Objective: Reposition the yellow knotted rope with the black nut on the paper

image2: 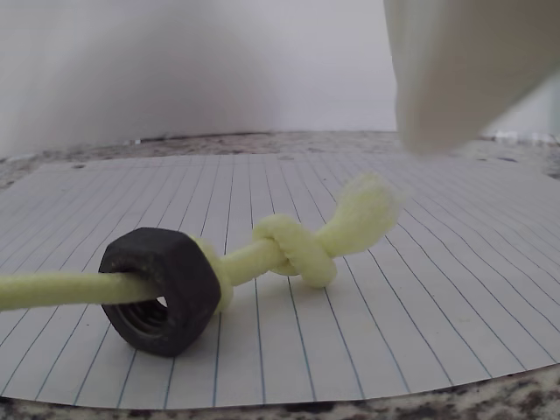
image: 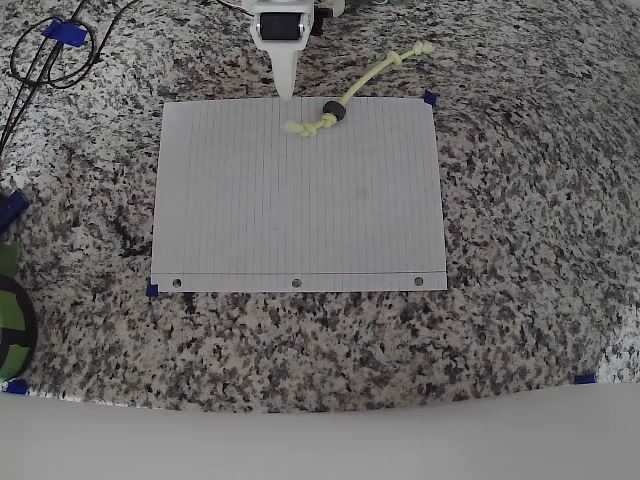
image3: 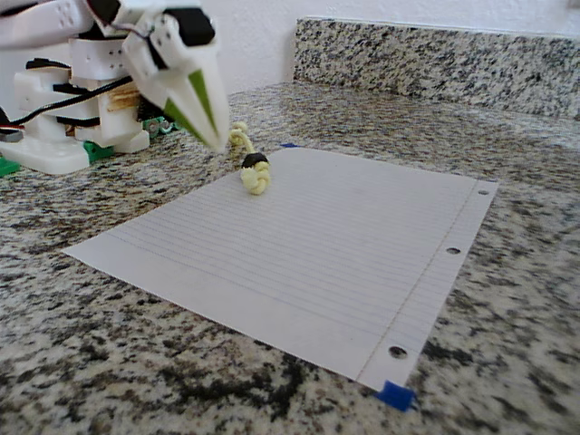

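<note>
The yellow knotted rope (image: 372, 78) lies across the paper's (image: 300, 200) top edge in the overhead view. One knotted end (image: 303, 127) and the black nut (image: 334, 112) rest on the sheet; the other end lies off it on the granite. My white gripper (image: 285, 93) points down just left of the rope at the paper's edge, shut and empty. In the wrist view the nut (image2: 162, 289) stands threaded on the rope (image2: 297, 254) over the paper (image2: 367, 332), with one blurred finger (image2: 455, 70) above. The fixed view shows the gripper (image3: 217, 143) slightly above and beside the rope (image3: 254, 179) and nut (image3: 255, 161) on the paper (image3: 317, 245).
Black cables (image: 50, 50) loop at the overhead view's top left. A green and black object (image: 10, 325) sits at the left edge. The arm's base (image3: 54, 127) stands behind the paper in the fixed view, and a granite backsplash (image3: 435, 63) rises at the back.
</note>
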You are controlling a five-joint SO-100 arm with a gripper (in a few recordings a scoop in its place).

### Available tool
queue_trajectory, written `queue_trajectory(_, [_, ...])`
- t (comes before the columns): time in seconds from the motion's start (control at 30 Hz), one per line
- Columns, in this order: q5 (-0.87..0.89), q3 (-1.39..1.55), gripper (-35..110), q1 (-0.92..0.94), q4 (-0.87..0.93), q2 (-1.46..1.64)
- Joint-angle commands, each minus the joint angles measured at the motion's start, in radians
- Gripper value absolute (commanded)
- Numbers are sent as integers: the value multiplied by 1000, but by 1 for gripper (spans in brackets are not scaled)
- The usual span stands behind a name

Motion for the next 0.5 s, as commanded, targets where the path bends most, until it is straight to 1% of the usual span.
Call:
queue_trajectory(0.0, [-8,-92,0,-2,-63,-141])
queue_trajectory(0.17, [0,-190,0,-8,-158,-365])
queue_trajectory(0.3, [-8,-282,3,-21,-175,-534])
queue_trajectory(0.37, [-8,-304,11,-34,-175,-591])
queue_trajectory(0.43, [-8,-313,16,-43,-181,-632])
queue_trajectory(0.47, [-8,-313,26,-49,-178,-650])
